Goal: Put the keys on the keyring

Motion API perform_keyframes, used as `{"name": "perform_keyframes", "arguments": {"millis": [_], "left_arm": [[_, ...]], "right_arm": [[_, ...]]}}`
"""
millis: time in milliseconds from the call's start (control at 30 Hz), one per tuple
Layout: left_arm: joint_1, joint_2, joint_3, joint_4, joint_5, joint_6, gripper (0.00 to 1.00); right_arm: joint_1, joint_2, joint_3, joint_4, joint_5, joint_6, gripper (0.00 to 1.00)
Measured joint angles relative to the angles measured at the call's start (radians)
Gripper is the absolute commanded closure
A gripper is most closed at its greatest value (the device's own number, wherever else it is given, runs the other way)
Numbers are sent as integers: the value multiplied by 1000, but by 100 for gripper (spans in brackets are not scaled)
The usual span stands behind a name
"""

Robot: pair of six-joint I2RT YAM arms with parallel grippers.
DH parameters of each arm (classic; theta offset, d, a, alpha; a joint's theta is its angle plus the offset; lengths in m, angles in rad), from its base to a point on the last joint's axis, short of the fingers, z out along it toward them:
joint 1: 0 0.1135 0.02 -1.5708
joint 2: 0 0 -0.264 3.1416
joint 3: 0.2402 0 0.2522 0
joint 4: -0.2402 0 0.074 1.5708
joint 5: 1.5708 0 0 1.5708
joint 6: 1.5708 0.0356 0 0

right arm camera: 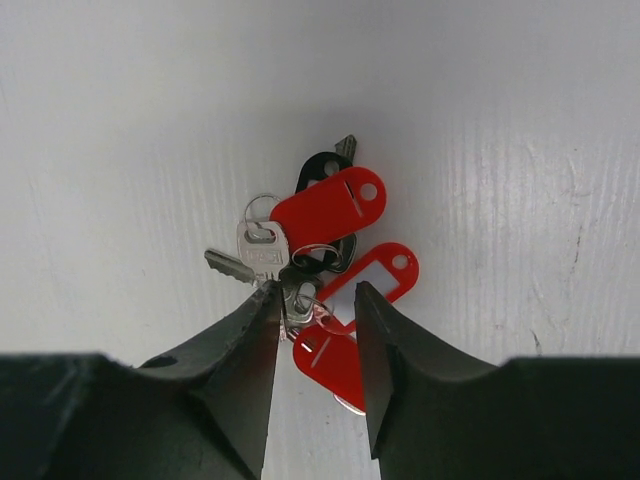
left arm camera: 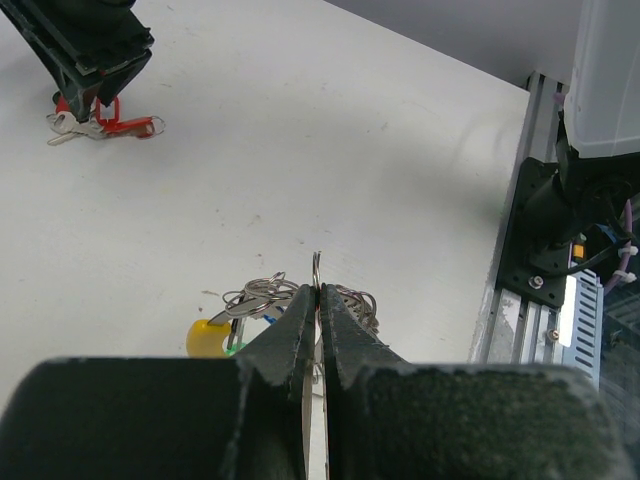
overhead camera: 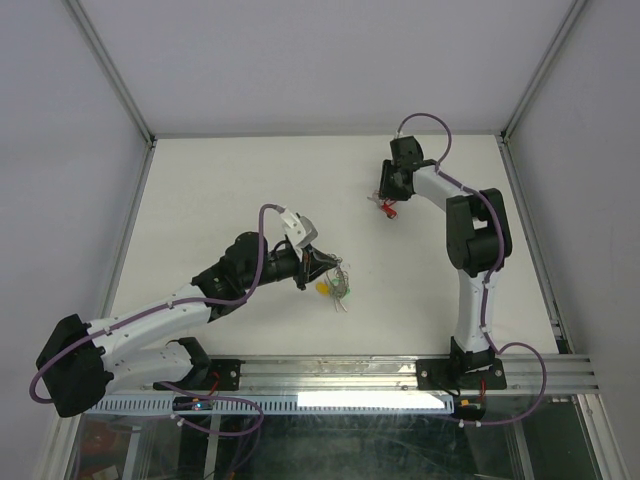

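Observation:
The keyring [left arm camera: 262,295] hangs above the white table as a tangle of silvery loops with a yellow piece [left arm camera: 208,338]; in the top view the keyring [overhead camera: 340,285] hangs over mid-table. My left gripper [left arm camera: 320,290] is shut on one thin metal loop of it, which sticks up between the fingertips. Near the back of the table lie the keys [right arm camera: 262,245], silver and black ones bunched with red tags [right arm camera: 328,210]. My right gripper [right arm camera: 317,290] hangs over them, open, jaws straddling the lower tags. Its left fingertip [right arm camera: 268,300] touches a small ring of the bunch.
An aluminium rail [overhead camera: 330,375] with both arm bases runs along the near edge. Grey walls and frame posts [overhead camera: 110,70] close in the table on three sides. From the left wrist, the right gripper [left arm camera: 95,95] stands over the red-tagged keys [left arm camera: 110,125].

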Motion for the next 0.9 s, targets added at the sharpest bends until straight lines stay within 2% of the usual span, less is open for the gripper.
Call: {"name": "perform_keyframes", "arguments": {"millis": [400, 567, 700, 900], "left_arm": [[0, 13, 10, -19, 25, 7, 100], [0, 17, 14, -23, 31, 9, 100], [0, 22, 20, -23, 35, 10, 100], [0, 24, 21, -23, 52, 10, 100]], "right_arm": [[0, 1, 1, -6, -108, -245, 61], [0, 8, 16, -21, -119, -293, 62], [0, 19, 34, -28, -134, -316, 68], [0, 27, 38, -45, -147, -325, 64]]}}
